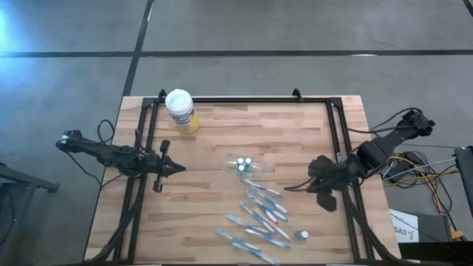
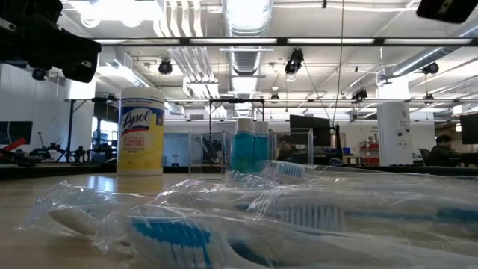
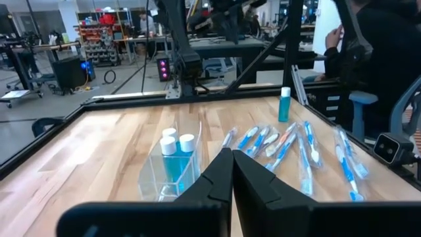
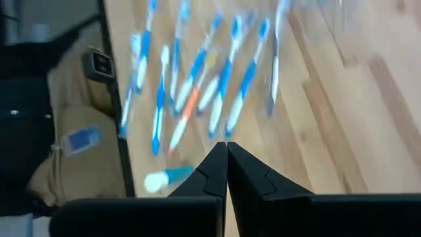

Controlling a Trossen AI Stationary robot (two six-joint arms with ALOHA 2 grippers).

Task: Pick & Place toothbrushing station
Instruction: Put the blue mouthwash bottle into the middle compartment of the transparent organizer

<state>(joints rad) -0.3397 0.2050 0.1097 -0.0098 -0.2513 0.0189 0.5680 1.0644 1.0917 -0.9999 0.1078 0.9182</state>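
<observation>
Toothbrushes point(image 1: 259, 218) lie in a loose, overlapping fan across the near-right part of the table point(image 1: 214, 199), each in crinkly clear wrap, and that looks like the trouble: fingers coming down could well snag two at once or skid off the film. The clear box point(image 1: 242, 165) with its blue, white-capped tubes point(image 3: 175, 158) sits just beyond them, light enough to tip at a nudge, I'd say. One more tube point(image 1: 302, 235) stands alone near the right rail. Right gripper point(image 1: 311, 189) hangs just beside the brushes, fingers pressed together, empty. Left gripper point(image 1: 181, 169) waits well left of the box, likewise closed on nothing.
</observation>
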